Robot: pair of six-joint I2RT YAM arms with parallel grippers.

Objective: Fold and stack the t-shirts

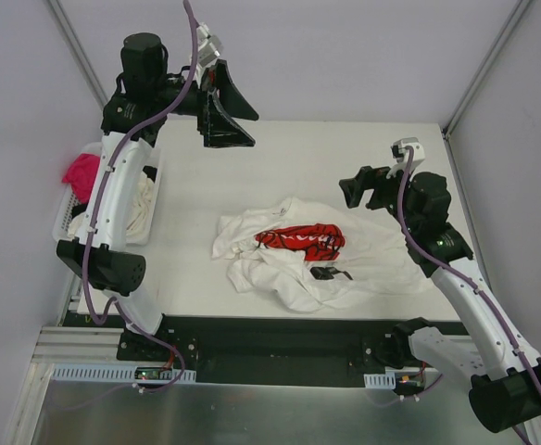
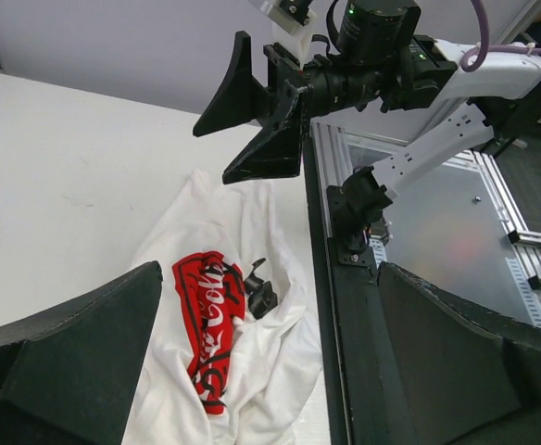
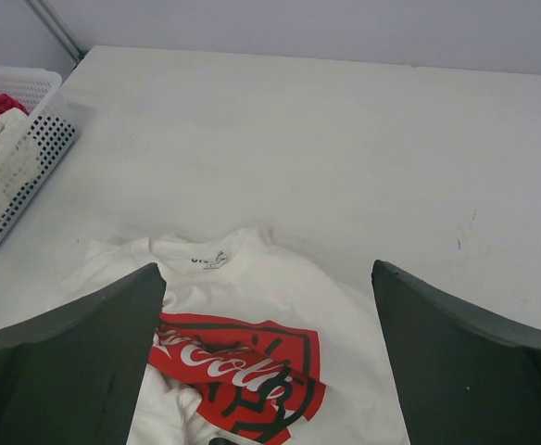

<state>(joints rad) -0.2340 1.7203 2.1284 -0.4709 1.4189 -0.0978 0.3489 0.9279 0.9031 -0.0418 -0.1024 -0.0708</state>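
Note:
A white t-shirt (image 1: 372,258) with a red printed logo (image 1: 300,240) lies crumpled on the middle of the table. The left wrist view shows this t-shirt (image 2: 252,232) from above, and in the right wrist view the t-shirt (image 3: 280,273) has its collar toward the far side. My left gripper (image 1: 252,130) hangs high over the table's far side, open and empty. My right gripper (image 1: 363,197) is open and empty too, just right of the shirt and above it. More off-white cloth (image 1: 141,206) sits in the basket.
A white perforated basket (image 1: 67,211) stands at the table's left edge, partly behind my left arm, with a pink cloth (image 1: 82,174) in it. The same basket (image 3: 30,153) shows at the left of the right wrist view. Grey walls close in the table.

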